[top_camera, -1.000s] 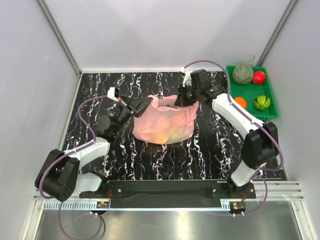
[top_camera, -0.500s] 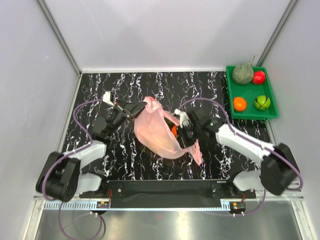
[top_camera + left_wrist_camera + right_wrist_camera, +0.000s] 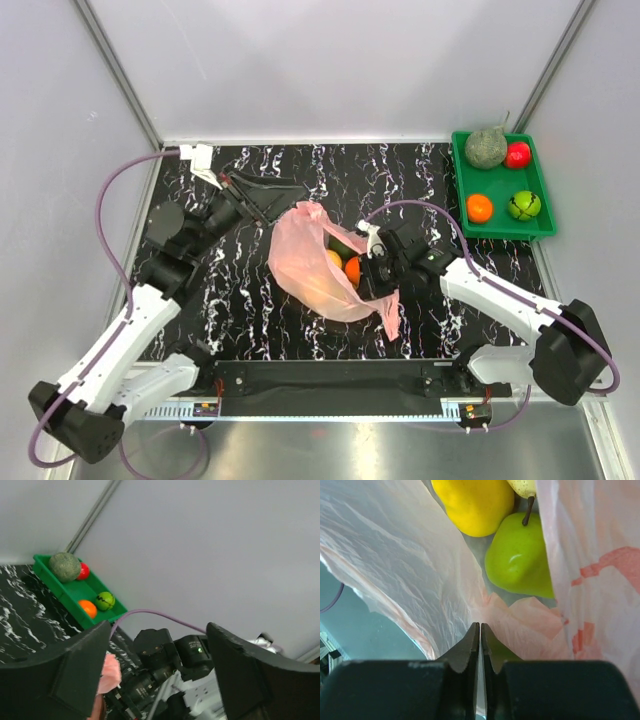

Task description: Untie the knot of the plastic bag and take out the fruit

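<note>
Since a second before, our left fingers (image 3: pixel 265 186) had let go of the plastic bag (image 3: pixel 305 272) and risen clear. Overhead, it lay on the desk (image 3: pixel 250 322), mouth open, fruit (image 3: pixel 346 268) showing. Left wrist: those fingers gaped, empty. Right wrist: our right fingers (image 3: pixel 465 652) clenched bag film just below the fruit. Untying looked done; next we would need the free fingers reaching inside.

fruit (image 3: pixel 351 271) in plastic bag (image 3: pixel 300 262) at table (image 3: pixel 250 310) centre, tray (image 3: pixel 497 185) far right
</note>
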Robot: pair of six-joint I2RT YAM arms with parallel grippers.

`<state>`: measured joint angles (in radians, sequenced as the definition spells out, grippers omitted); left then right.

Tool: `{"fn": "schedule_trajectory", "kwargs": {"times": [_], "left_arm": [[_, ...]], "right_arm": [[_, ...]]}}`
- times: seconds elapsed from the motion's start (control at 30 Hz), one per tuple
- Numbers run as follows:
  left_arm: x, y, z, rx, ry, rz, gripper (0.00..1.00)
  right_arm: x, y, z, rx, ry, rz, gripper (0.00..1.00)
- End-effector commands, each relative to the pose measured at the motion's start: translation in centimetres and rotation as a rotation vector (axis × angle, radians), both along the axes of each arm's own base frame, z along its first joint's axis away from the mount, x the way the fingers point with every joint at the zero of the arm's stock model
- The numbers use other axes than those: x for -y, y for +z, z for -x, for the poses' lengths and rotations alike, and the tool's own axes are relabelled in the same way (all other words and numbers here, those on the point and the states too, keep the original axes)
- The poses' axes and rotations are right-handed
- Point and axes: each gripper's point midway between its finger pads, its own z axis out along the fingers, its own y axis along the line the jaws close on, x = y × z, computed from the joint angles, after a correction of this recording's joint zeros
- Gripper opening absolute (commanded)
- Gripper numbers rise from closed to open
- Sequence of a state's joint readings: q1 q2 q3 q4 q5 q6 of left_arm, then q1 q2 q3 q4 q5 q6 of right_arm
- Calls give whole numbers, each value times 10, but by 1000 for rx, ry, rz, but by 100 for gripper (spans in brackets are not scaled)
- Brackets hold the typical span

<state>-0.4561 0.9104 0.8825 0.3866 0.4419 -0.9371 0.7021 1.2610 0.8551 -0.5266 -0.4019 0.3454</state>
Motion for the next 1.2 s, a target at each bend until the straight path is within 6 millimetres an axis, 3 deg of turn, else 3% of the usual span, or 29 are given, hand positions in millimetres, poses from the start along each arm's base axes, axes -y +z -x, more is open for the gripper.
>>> {"fn": "schedule_trajectory", "kwargs": {"times": [0.0, 0.03, 0.07, 0.1, 0.13, 0.17, 0.2, 0.37, 0.4, 0.43, 0.47, 0.5, 0.57, 0.6, 0.73, 0.9, 1.03, 1.17], "left_arm": [[14, -14, 17, 109, -13, -275, 74], [20, -8, 24, 148, -51, -279, 67], [28, 6, 30, 200, -92, -262, 50], [38, 6, 38, 221, -166, -269, 41], [45, 10, 38, 241, -192, -279, 31], [60, 2, 34, 206, -233, -312, 10], [66, -2, 28, 186, -223, -332, 0], [103, -35, 20, 148, -235, -458, 0], [108, -29, 15, 158, -209, -471, 0], [115, -36, 21, 163, -225, -525, 0], [124, -52, 7, 132, -192, -585, 0], [126, -39, 2, 147, -158, -604, 0], [131, -70, 0, 108, -157, -758, 0], [136, -89, -13, 71, -117, -838, 0], [120, -131, -29, -37, -13, -1050, 0], [97, -156, -40, -81, 104, -1123, 0], [97, -187, -43, -108, 80, -1215, 0], [101, -219, -33, -137, -12, -1259, 0]], "right_arm": [[-6, 6, -12, 46, -34, -18, 10], [-4, 4, -12, 47, -41, -14, 8], [-4, 2, -12, 44, -40, -8, 8], [-3, 1, -12, 42, -39, -5, 6], [-3, 1, -12, 40, -43, -1, 5], [-2, 1, -12, 41, -46, 3, 5], [-2, 3, -14, 49, -53, 6, 4], [3, 10, -16, 75, -79, 6, 2], [3, 10, -15, 73, -79, 8, 2], [3, 10, -16, 74, -82, 7, 1], [3, 10, -16, 72, -85, 9, 1], [4, 10, -16, 72, -87, 13, 1], [4, 11, -17, 74, -93, 15, 1], [5, 11, -18, 78, -98, 18, 1], [6, 14, -19, 82, -113, 18, 0], [7, 12, -18, 79, -117, 15, 0], [8, 13, -16, 81, -124, 9, 0], [11, 13, -17, 87, -127, 21, 0]]}}
